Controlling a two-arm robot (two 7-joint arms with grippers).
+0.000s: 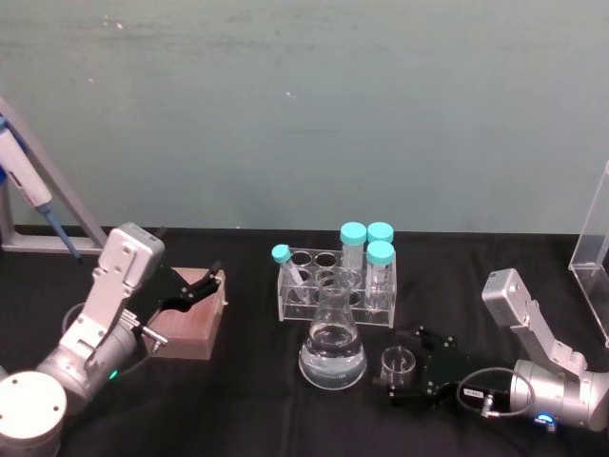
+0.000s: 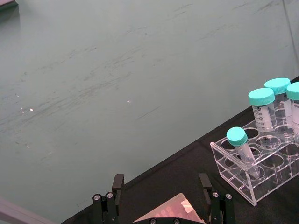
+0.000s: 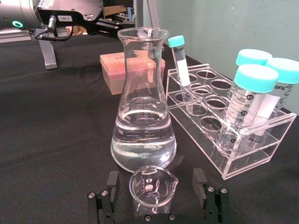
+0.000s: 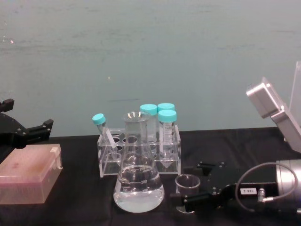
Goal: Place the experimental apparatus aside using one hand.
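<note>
Right claw (image 3: 156, 179), spread wide, brackets the small beaker (image 4: 187, 183) at the flask's (image 1: 332, 347) three o'clock, so a gentle squeeze and lift aside seem next; left claw (image 1: 205, 283) hangs parted at the worktop's (image 1: 247, 400) nine o'clock.

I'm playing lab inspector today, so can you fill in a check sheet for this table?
Surface: black cloth, no spills seen.
Job's things: flask of clear liquid, upright; beaker beside it; tube rack behind, four capped tubes.
Clutter: pink box, left.
Grippers: right gripper open, a finger each side of the beaker, not touching; left gripper open above the pink box.
Cables: grey loop at the right wrist.
Surroundings: green wall; pipette far left; clear stand far right.
</note>
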